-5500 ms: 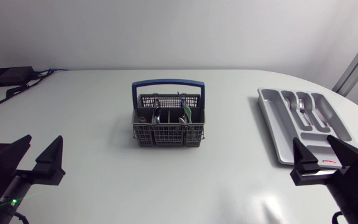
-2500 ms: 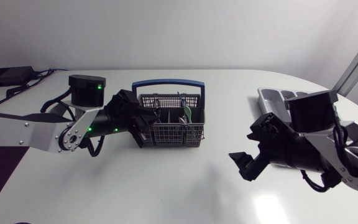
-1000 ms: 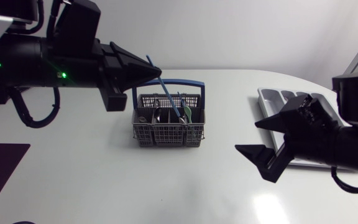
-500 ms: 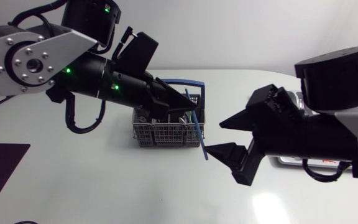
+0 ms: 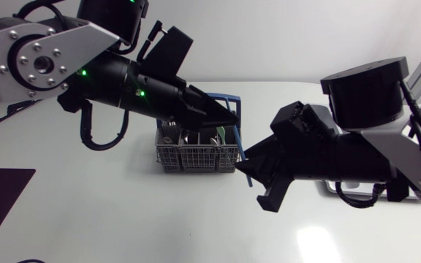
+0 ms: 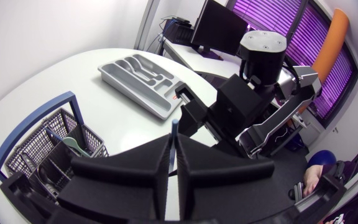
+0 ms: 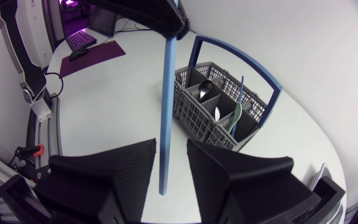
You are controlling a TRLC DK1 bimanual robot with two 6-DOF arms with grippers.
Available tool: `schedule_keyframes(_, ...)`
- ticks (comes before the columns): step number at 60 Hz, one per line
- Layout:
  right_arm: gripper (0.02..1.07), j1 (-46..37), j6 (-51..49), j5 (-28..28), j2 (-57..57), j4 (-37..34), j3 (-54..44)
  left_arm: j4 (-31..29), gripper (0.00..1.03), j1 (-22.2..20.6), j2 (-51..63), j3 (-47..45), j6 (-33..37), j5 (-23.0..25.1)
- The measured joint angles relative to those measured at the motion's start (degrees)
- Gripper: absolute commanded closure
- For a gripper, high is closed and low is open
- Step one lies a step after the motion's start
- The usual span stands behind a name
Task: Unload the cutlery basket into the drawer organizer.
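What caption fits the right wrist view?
Left gripper holds a blue utensil inside the open right gripper, basket beyond.

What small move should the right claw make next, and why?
Probably close the right claw on the blue utensil: it hangs in the gap of this open claw, while the left claw grips its upper end.

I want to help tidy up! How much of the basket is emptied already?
One blue utensil is out, hanging from the left gripper, within the open right gripper. Spoons and a green utensil sit in the basket; several pieces already lie in the drawer organizer.
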Motion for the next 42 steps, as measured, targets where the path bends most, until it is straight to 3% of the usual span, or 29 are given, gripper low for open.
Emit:
schedule_keyframes(4,1.0,0.0,0.48,-0.33,0.07,0.0,0.0,0.0,1.0,0.07,0.07,0.0,0.0,0.0)
schedule_keyframes(14,1.01,0.02,0.83,-0.74,0.17,-0.11,0.0,-0.02,0.98,0.63,0.07,0.0,0.0,0.13)
schedule_keyframes(20,1.01,0.63,1.01,-0.7,0.48,-0.42,0.0,-0.57,0.74,0.87,0.07,0.0,0.0,0.2)
schedule_keyframes(25,1.01,1.55,0.98,-0.87,0.83,-1.86,-0.02,-0.17,0.46,0.94,0.07,0.0,0.02,0.15)
schedule_keyframes(29,1.01,2.01,0.98,-1.16,1.25,-2.67,-0.09,0.07,0.32,1.55,0.07,0.24,0.02,0.15)
schedule_keyframes(34,1.01,2.03,0.94,-1.14,1.2,-3.37,-0.68,0.87,0.23,2.8,0.07,0.9,0.02,-0.13)
schedule_keyframes(42,1.01,-0.15,0.52,-1.16,0.39,-5.92,-1.86,1.55,0.2,5.03,0.04,2.97,1.51,-3.45)
